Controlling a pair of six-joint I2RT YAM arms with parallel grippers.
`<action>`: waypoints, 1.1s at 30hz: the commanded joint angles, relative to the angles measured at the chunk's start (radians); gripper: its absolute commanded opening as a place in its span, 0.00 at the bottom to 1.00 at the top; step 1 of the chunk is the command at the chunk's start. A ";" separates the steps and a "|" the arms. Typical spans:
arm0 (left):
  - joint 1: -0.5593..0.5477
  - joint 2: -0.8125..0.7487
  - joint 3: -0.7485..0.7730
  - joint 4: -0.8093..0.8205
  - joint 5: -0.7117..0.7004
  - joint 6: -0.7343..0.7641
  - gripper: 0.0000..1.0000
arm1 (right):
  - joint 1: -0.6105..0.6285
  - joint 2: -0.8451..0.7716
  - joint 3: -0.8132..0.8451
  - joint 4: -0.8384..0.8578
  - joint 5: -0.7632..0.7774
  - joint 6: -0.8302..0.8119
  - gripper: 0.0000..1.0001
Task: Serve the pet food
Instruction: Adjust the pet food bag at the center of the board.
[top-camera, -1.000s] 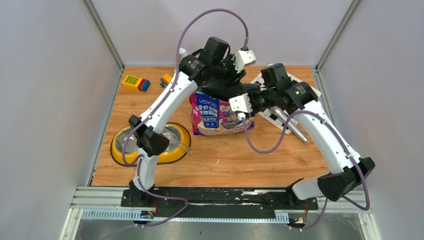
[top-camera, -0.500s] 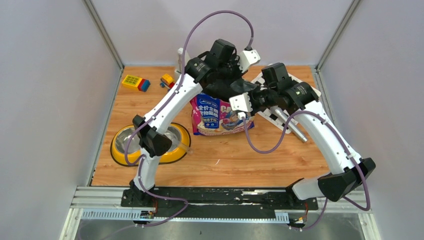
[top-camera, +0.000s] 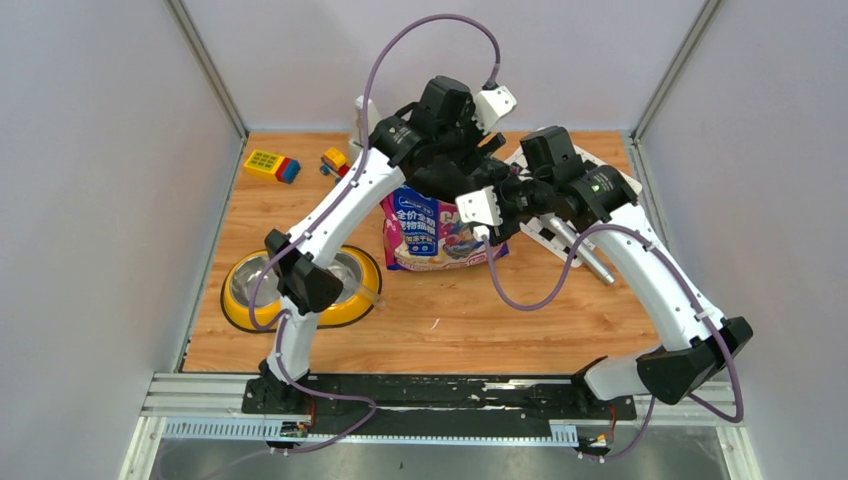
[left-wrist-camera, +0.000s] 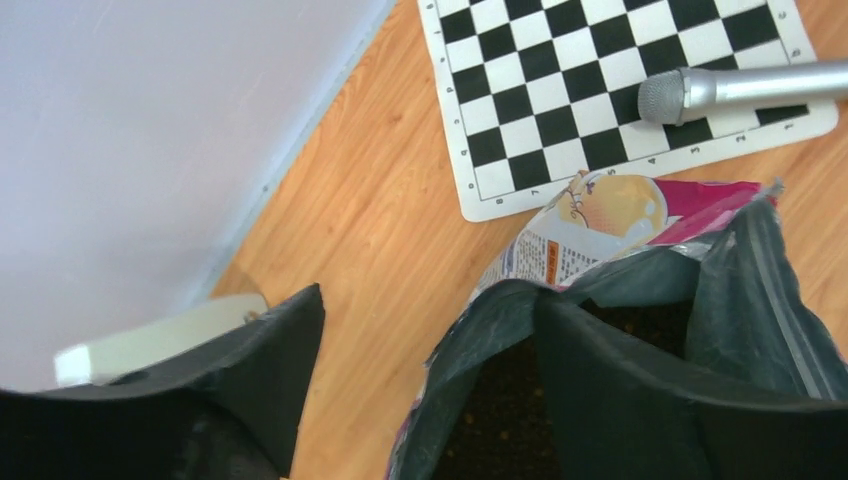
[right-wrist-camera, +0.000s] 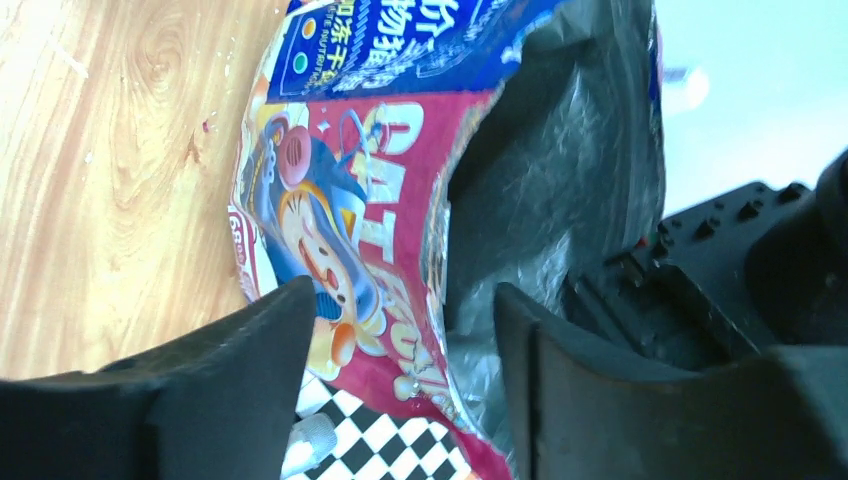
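The glossy pink-and-blue cat food bag (top-camera: 436, 236) stands open mid-table. Dark brown kibble (left-wrist-camera: 500, 420) shows inside its grey-lined mouth. My left gripper (top-camera: 478, 160) is over the bag's back rim. In the left wrist view it (left-wrist-camera: 430, 298) is open and straddles the rim, one finger (left-wrist-camera: 640, 390) inside the bag and the other (left-wrist-camera: 255, 385) outside over the wood. My right gripper (top-camera: 482, 212) is at the bag's right side. In the right wrist view it (right-wrist-camera: 405, 290) is open, with the bag's printed wall (right-wrist-camera: 345, 230) between its fingers.
A yellow double steel-bowl feeder (top-camera: 236, 306) sits at the front left. A chessboard mat (top-camera: 548, 232) with a silver microphone (top-camera: 592, 262) lies right of the bag. Toy blocks (top-camera: 272, 165) and a small toy (top-camera: 333, 158) lie at the back left. Grey walls enclose the table.
My left arm has swung a little to the right, uncovering more of the small toy, and its wrist has turned over the bag's mouth. The right arm and the bag have barely moved.
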 joint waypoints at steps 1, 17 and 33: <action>0.011 -0.105 0.008 0.045 -0.006 0.014 0.93 | 0.031 -0.015 0.025 0.038 -0.065 0.015 0.72; 0.050 -0.071 -0.036 -0.238 0.009 0.181 1.00 | 0.132 0.061 0.005 0.087 -0.001 0.098 0.75; 0.096 -0.043 -0.059 -0.237 -0.042 0.218 0.71 | 0.152 0.093 -0.066 0.162 0.112 0.131 0.57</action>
